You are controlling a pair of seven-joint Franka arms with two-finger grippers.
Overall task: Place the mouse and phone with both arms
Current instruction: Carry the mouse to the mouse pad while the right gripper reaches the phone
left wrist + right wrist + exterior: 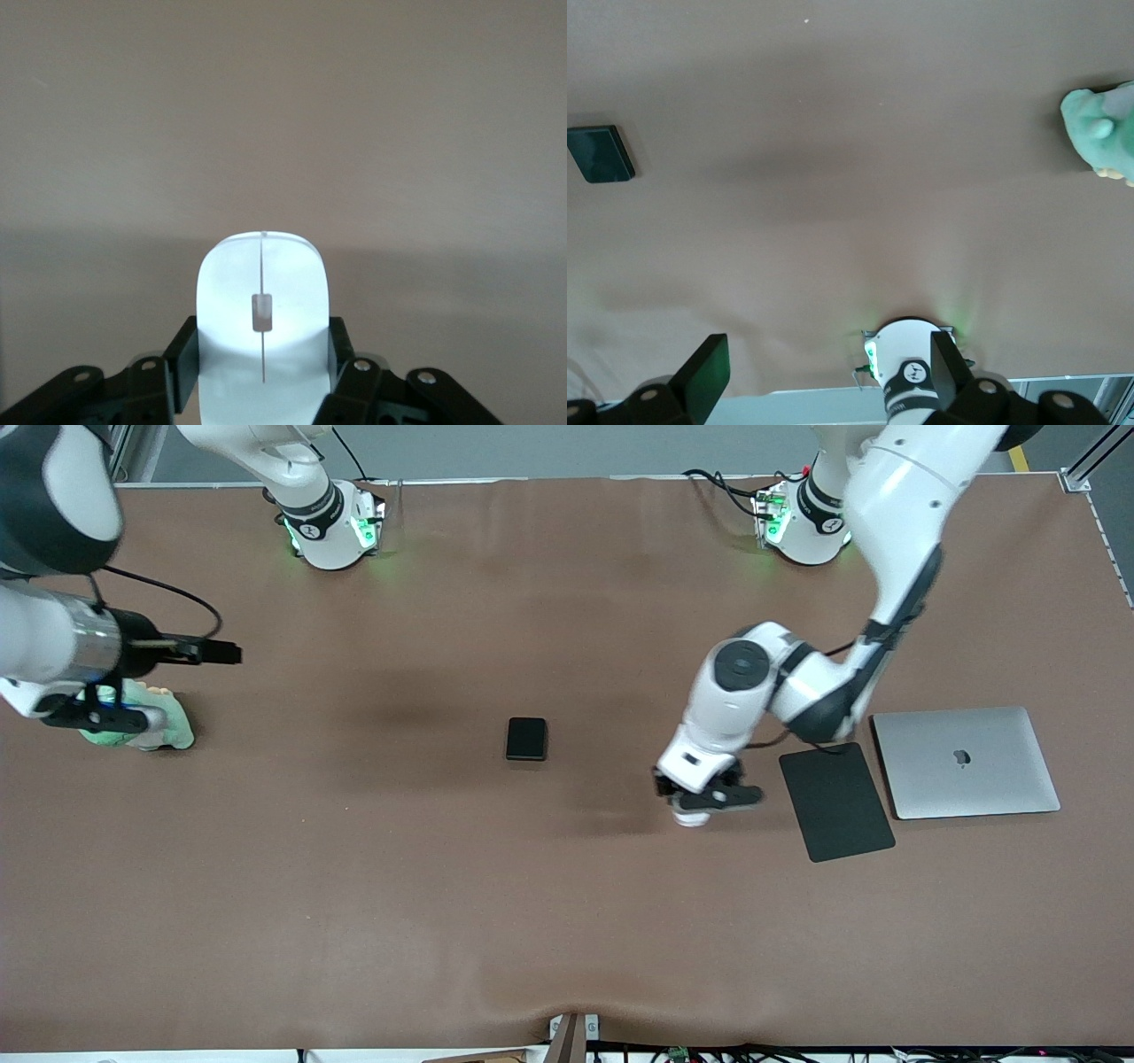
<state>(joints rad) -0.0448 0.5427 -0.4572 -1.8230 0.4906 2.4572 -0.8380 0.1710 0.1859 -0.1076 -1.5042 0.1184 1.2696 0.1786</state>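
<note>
Left wrist view | left gripper (263, 376) clamps mouse (262, 301) — right gripper (824, 376) spread wide, waiting

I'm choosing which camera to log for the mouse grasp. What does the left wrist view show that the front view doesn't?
Only the left wrist view shows most of the top of the mouse, its grey centre line, and the left gripper shut on its sides. Only the front view shows the phone, mouse pad, laptop, green toy and the waiting, open right gripper. Both show the brown table and the mouse, mostly hidden in front.
</note>
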